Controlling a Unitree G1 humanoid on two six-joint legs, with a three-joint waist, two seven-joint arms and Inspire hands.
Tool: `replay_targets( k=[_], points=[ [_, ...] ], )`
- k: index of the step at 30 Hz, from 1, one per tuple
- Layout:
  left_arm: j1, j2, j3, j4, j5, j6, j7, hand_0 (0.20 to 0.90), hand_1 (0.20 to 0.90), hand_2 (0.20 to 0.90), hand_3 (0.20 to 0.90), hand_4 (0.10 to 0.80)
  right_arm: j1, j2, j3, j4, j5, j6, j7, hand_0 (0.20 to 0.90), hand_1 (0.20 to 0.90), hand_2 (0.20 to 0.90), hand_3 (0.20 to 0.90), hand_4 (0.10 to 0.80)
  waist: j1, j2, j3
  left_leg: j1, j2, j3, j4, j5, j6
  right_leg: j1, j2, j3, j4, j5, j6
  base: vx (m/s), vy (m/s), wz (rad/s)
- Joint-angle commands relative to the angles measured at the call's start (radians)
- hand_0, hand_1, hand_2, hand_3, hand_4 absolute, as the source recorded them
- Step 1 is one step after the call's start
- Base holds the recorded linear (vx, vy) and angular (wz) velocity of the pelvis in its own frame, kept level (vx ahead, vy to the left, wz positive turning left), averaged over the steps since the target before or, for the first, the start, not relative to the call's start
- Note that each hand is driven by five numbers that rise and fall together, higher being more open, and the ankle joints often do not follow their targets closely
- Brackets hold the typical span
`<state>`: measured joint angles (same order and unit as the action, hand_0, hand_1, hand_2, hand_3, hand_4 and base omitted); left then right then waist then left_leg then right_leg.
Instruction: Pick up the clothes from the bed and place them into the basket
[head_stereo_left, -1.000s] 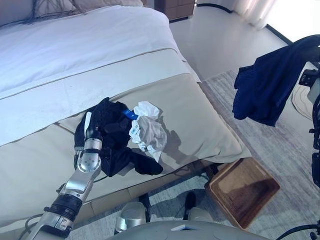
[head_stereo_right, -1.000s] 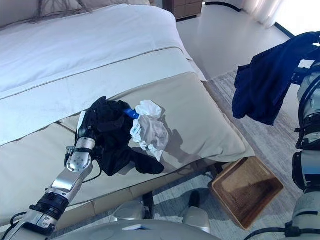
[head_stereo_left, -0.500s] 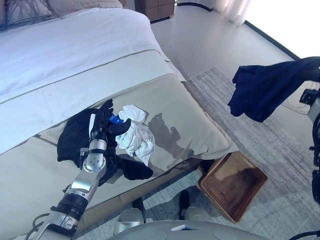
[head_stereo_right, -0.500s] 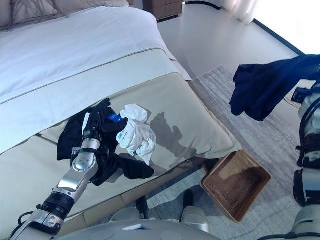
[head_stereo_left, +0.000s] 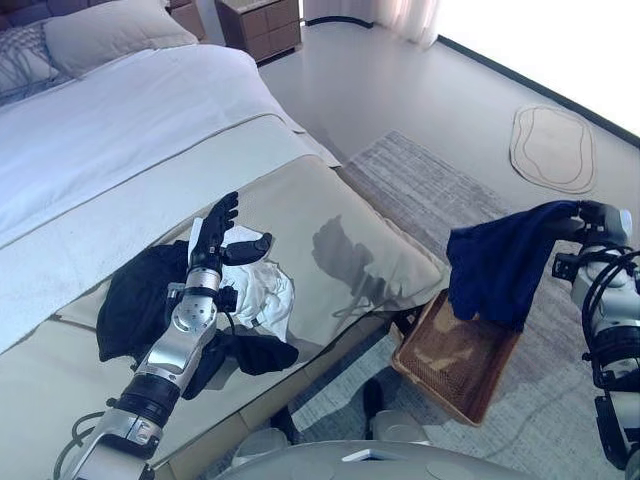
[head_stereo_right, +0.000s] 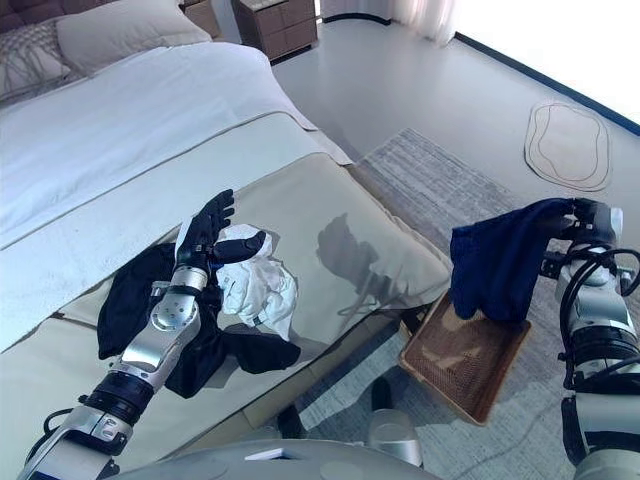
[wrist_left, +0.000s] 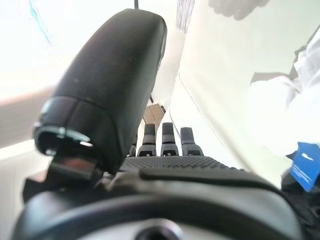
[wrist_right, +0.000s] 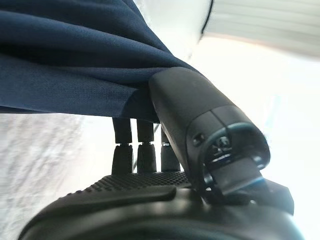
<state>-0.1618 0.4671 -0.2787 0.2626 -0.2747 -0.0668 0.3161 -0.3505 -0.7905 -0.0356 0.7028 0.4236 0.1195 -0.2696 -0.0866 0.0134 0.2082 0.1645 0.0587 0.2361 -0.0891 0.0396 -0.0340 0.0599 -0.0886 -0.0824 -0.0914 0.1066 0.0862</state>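
A dark navy garment (head_stereo_left: 498, 266) hangs from my right hand (head_stereo_left: 597, 216), whose thumb (wrist_right: 200, 115) and fingers pinch the cloth (wrist_right: 75, 60). Its lower edge dangles just over the brown wicker basket (head_stereo_left: 470, 396) on the floor by the bed's corner. On the beige bed cover (head_stereo_left: 345, 225) lie a crumpled white garment (head_stereo_left: 264, 290) with a blue tag (wrist_left: 305, 168) and a black garment (head_stereo_left: 130, 305). My left hand (head_stereo_left: 214, 234) hovers over these two, open, fingers straight and thumb spread, holding nothing.
The bed fills the left side, with white sheet and pillows (head_stereo_left: 105, 35) at the back. A grey rug (head_stereo_left: 430, 185) lies under the basket. A wooden nightstand (head_stereo_left: 262, 25) stands at the back, and a small pale mat (head_stereo_left: 552, 148) lies on the floor at right.
The view has shifted. My right hand has lowered the navy garment from high up to just above the basket. My left hand has moved from the black garment towards the white one.
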Motion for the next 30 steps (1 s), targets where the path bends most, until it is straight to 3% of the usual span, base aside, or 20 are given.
replay_targets(
  k=[1,16,30],
  points=[
    [-0.054,0.000,-0.014,0.028,0.044,-0.060,0.001,0.900,0.900,0.900,0.900,0.800,-0.047,-0.037,-0.023,-0.035,-0.058,-0.098,0.003,0.300,0.300,0.300,0.200,0.100,0.000,-0.016,-0.099,-0.022,0.021,-0.032,0.031,-0.082,-0.019,0.023,0.026,-0.053,0.048,-0.101,-0.016,-0.010,-0.008,-0.16],
    [-0.050,-0.004,-0.021,0.033,0.041,-0.052,-0.010,0.900,0.900,0.900,0.900,0.800,0.038,-0.005,-0.016,0.077,-0.212,-0.082,0.000,0.300,0.300,0.300,0.200,0.100,-0.025,0.035,-0.068,-0.040,0.020,-0.001,0.055,-0.086,-0.029,-0.007,0.017,-0.046,0.063,-0.099,-0.012,-0.027,0.002,-0.05],
    [-0.032,-0.005,-0.028,0.038,0.040,-0.055,-0.028,0.900,0.900,0.900,0.900,0.800,0.105,0.010,-0.028,0.170,-0.309,-0.122,0.003,0.300,0.300,0.300,0.200,0.100,-0.034,0.079,-0.053,-0.049,0.016,0.011,0.059,-0.084,-0.034,-0.019,0.013,-0.041,0.063,-0.101,-0.008,0.000,0.000,0.00]
  ],
)
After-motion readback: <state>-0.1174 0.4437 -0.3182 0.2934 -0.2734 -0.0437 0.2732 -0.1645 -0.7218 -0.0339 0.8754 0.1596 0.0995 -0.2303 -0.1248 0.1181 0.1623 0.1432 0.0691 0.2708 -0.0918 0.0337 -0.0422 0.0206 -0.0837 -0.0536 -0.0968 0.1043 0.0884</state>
